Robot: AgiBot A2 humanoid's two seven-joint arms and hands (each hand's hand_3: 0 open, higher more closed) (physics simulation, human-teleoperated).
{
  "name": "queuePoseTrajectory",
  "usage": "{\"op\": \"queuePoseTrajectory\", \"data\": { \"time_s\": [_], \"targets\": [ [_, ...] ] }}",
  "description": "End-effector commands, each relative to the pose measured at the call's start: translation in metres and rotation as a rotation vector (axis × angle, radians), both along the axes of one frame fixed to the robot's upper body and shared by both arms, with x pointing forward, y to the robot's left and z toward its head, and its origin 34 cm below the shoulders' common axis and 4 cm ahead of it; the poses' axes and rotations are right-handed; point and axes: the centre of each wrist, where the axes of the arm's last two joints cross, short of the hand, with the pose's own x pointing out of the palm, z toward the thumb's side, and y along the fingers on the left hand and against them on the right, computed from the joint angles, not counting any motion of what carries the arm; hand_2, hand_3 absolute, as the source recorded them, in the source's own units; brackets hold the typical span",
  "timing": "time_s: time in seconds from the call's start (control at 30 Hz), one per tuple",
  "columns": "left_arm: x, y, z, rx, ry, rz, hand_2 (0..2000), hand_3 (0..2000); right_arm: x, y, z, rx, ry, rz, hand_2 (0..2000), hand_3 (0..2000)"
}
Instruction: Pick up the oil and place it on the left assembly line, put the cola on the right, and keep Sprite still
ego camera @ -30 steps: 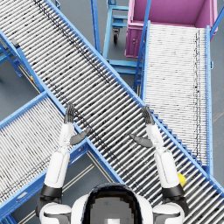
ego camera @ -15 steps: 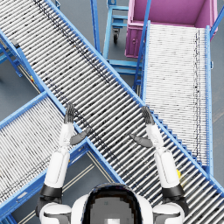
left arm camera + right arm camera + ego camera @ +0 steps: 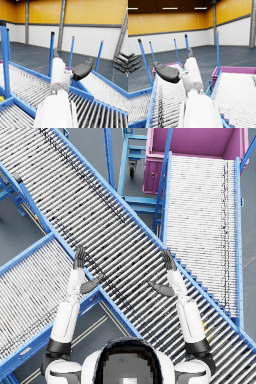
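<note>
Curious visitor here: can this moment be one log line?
left robot hand: open, empty | right robot hand: open, empty | both above diagonal conveyor

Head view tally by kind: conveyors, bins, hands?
Roller conveyors: 3 (middle conveyor, left conveyor, right conveyor)
Magenta bin: 1
Hands: 2 (left hand, right hand), both empty
Total: 6

The middle conveyor (image 3: 115,228) is running diagonally, the left conveyor (image 3: 25,288) lying off its left edge, the right conveyor (image 3: 200,218) off its right, a bin (image 3: 152,175) sitting at that one's far end. The left hand (image 3: 80,273) and right hand (image 3: 170,275) are hovering over the middle one.
</note>
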Motion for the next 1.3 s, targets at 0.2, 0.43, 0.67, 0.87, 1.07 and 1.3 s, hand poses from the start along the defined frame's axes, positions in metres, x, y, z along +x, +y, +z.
{"op": "queuePoseTrajectory", "data": {
  "time_s": [0.2,0.43,0.67,0.87,1.07,1.3],
  "targets": [
    [0.0,0.0,0.0,0.0,0.0,0.0,0,0,0.0,0.0,0.0,0.0,0.0,0.0,0,0],
    [0.001,0.0,0.024,-0.036,-0.15,-0.028,0,0,0.0,0.001,0.016,0.067,-0.094,-0.049,0,0],
    [-0.006,0.021,0.049,-0.079,-0.312,0.027,0,0,-0.008,-0.013,0.044,0.16,-0.242,-0.154,0,0],
    [-0.01,0.039,0.054,-0.026,-0.36,0.141,0,0,-0.013,-0.024,0.055,0.119,-0.32,-0.245,0,0],
    [-0.014,0.05,0.06,0.138,-0.419,0.289,0,0,-0.013,-0.032,0.059,-0.034,-0.394,-0.381,0,0],
    [-0.02,0.046,0.06,0.163,-0.433,0.297,0,0,-0.016,-0.039,0.035,-0.071,-0.31,-0.428,0,0]
  ]
}}
